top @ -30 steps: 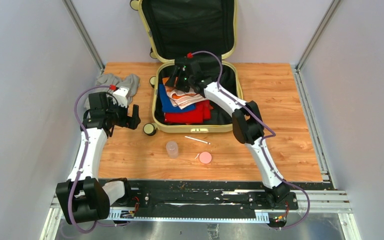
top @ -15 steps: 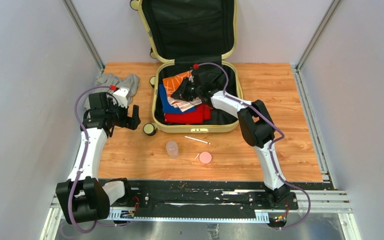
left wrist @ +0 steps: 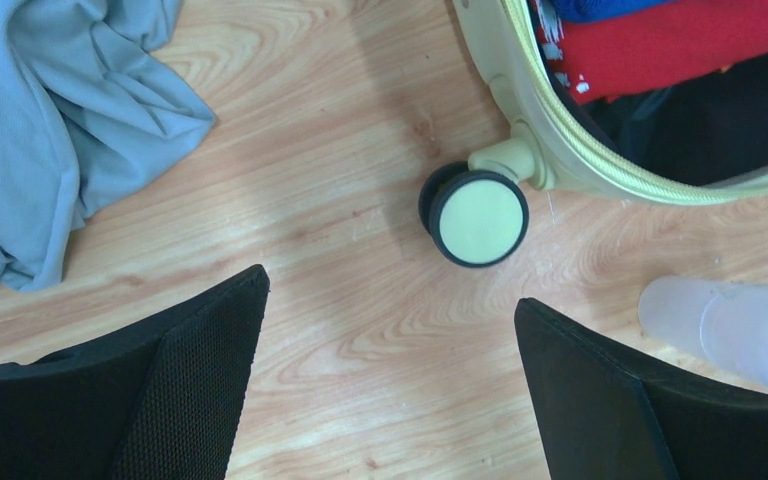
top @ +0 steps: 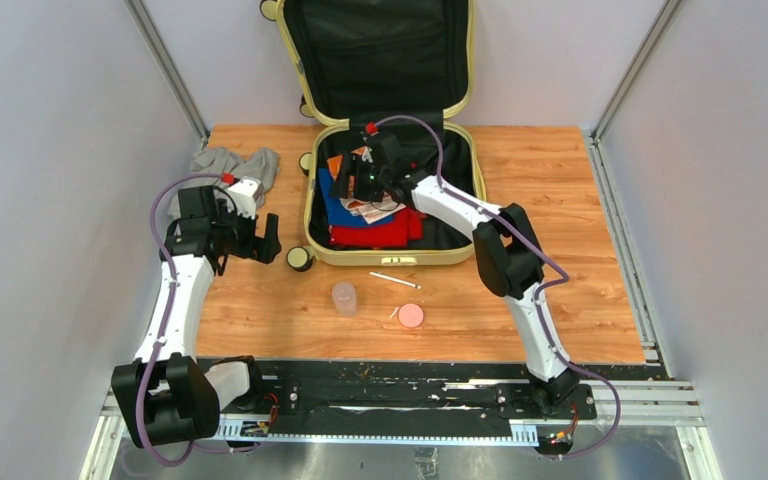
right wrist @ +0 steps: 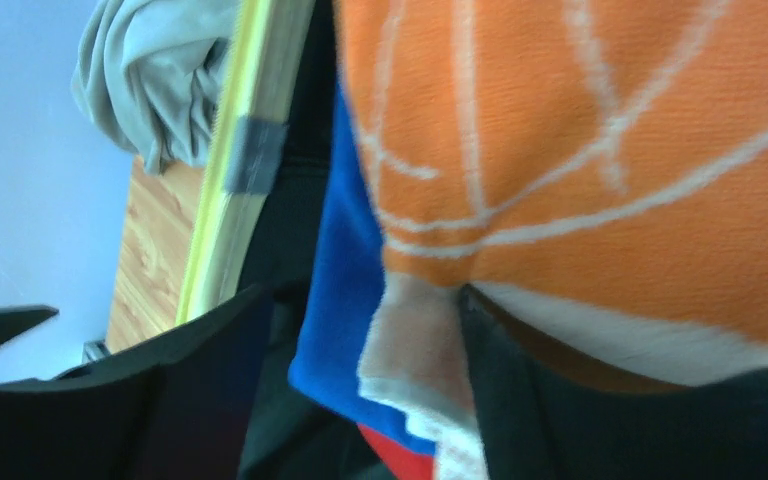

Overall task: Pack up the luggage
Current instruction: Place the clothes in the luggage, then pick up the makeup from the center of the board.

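The luggage (top: 390, 257) lid runs off the overhead view's top edge. Inside the luggage, the right gripper (top: 352, 186) hides part of the orange cloth (right wrist: 610, 150), and its wrist view is too blurred to show any grip. The grey cloth (left wrist: 50, 120) left of the luggage and the cup (left wrist: 730, 330) in front of it are cut off at the left wrist view's edges.

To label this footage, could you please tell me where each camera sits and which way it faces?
Top external: above and behind the bases, looking down on the table and open luggage; left arm and right arm show.
Left wrist: over the table, facing down at a luggage wheel; left gripper frames it.
Right wrist: inside the luggage, close against orange cloth; right gripper shows.
Shared: grey cloth, in all three.
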You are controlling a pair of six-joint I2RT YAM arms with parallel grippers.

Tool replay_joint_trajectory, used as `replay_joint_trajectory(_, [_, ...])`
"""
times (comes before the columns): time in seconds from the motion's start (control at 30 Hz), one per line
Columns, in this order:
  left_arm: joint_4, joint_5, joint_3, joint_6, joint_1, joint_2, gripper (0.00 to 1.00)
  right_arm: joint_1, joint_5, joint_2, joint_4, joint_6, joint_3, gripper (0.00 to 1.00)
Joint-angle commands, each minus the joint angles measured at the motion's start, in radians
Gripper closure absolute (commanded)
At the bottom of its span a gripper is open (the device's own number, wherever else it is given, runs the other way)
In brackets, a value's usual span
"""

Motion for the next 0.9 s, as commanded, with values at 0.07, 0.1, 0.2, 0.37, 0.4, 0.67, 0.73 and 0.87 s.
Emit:
replay_joint_trajectory(0.07, [-0.175, 0.021, 0.081, 0.096, 0.017, 0.035, 0.00, 0.065, 0.127, -0.218, -0.223, -0.177, -0.034, 0.05])
replay_joint_trajectory(0.1, [-0.198, 0.010, 0.089, 0.102, 0.019, 0.045, 0.00, 0.078, 0.136, -0.264, -0.225, -0.187, -0.065, 0.03])
replay_joint_trajectory(0.2, [-0.243, -0.024, 0.104, 0.109, 0.029, 0.055, 0.00, 0.131, 0.181, -0.405, -0.222, -0.241, -0.180, 0.00])
replay_joint_trajectory(0.37, [-0.291, -0.080, 0.115, 0.096, 0.038, 0.032, 0.00, 0.266, 0.254, -0.593, -0.236, -0.333, -0.394, 0.00])
replay_joint_trajectory(0.4, [-0.301, -0.095, 0.117, 0.099, 0.039, 0.025, 0.00, 0.297, 0.270, -0.624, -0.235, -0.343, -0.443, 0.00])
replay_joint_trajectory(0.67, [-0.311, -0.176, 0.111, 0.075, 0.070, -0.028, 0.00, 0.504, 0.363, -0.680, -0.167, -0.379, -0.705, 0.00])
replay_joint_trajectory(0.73, [-0.316, -0.180, 0.118, 0.069, 0.072, -0.037, 0.00, 0.538, 0.376, -0.651, -0.156, -0.393, -0.709, 0.00])
replay_joint_trajectory(0.87, [-0.315, -0.188, 0.116, 0.071, 0.072, -0.056, 0.00, 0.558, 0.410, -0.581, -0.152, -0.400, -0.679, 0.00])
